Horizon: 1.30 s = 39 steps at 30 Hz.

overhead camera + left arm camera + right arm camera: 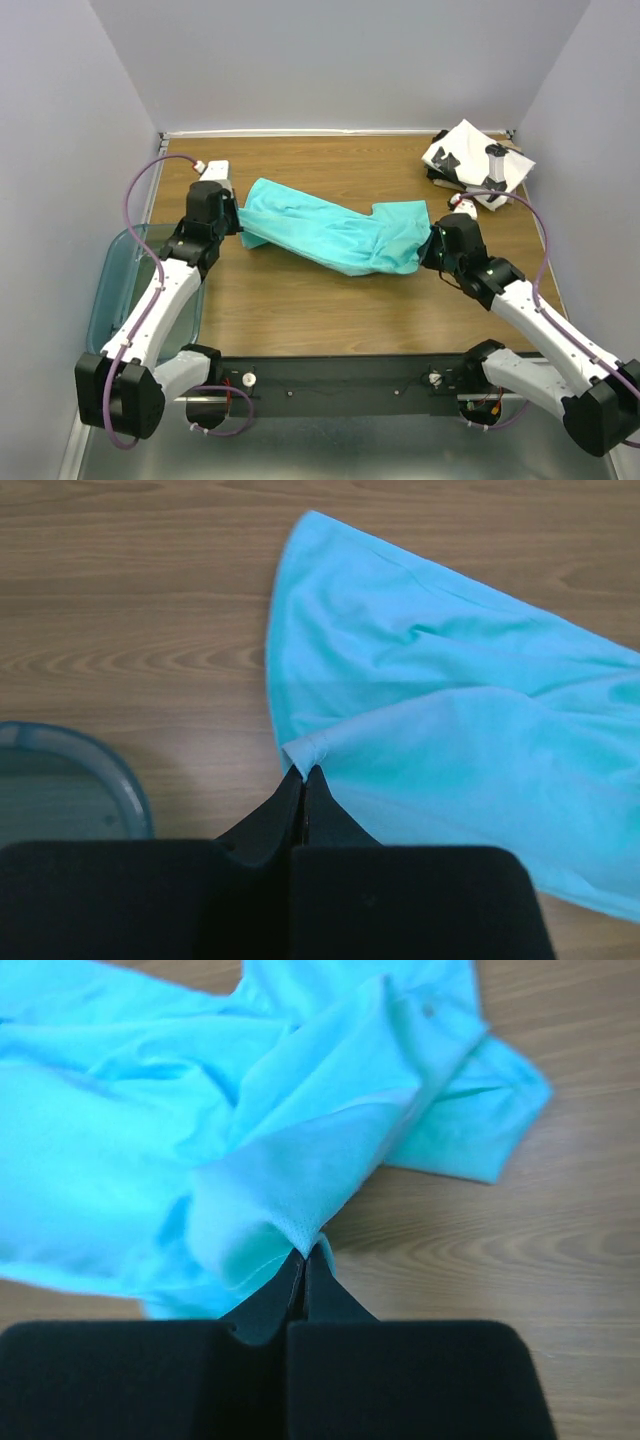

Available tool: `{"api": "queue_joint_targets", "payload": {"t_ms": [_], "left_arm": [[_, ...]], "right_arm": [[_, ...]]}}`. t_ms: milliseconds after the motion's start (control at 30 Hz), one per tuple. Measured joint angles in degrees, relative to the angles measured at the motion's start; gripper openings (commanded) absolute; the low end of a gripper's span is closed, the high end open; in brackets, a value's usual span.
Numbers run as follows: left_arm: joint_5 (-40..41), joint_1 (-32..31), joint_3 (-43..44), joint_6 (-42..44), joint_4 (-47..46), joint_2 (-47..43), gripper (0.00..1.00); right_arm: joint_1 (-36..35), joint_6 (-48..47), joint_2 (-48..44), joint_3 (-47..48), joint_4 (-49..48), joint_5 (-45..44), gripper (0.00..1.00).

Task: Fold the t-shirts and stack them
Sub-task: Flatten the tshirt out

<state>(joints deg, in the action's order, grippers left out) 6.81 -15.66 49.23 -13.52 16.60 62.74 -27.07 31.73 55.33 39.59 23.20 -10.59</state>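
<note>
The teal t-shirt (335, 235) hangs stretched between my two grippers over the middle of the wooden table. My left gripper (240, 228) is shut on its left edge; the pinched hem shows in the left wrist view (303, 752). My right gripper (432, 243) is shut on its right end; the pinched fold shows in the right wrist view (300, 1230). Part of the shirt rests on the table. The folded white t-shirt with black blotches (470, 160) lies at the far right corner.
A translucent teal plastic bin (122, 280) stands at the left table edge under my left arm; its rim shows in the left wrist view (95, 765). White walls close in the table on three sides. A black rail (340, 380) runs along the near edge.
</note>
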Motion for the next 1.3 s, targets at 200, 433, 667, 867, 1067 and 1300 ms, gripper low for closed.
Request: {"api": "queue_joint_targets", "payload": {"t_ms": [200,433,667,867,1067,1300], "left_arm": [[1.2,7.8,0.0,-0.1,0.0,-1.9,0.0],[-1.1,8.6,0.0,0.0,-0.2,-1.6,0.0],[-7.5,8.6,0.0,0.0,-0.6,0.2,0.0],[-9.9,8.6,0.0,0.0,-1.1,0.3,0.0],[-11.2,8.6,0.0,0.0,-1.1,0.9,0.0],[-11.9,8.6,0.0,0.0,-1.1,1.3,0.0]], "right_arm": [[0.0,0.4,-1.3,0.5,5.1,-7.7,0.21],[0.0,1.8,-0.9,0.6,9.7,-11.3,0.61],[0.0,2.4,1.9,-0.8,7.5,-3.0,0.6],[-2.1,3.6,2.9,-5.0,4.3,5.3,0.54],[-11.8,6.2,4.1,-5.4,0.3,7.5,0.53],[-20.7,8.1,14.3,-3.8,-3.1,5.1,0.54]]}}
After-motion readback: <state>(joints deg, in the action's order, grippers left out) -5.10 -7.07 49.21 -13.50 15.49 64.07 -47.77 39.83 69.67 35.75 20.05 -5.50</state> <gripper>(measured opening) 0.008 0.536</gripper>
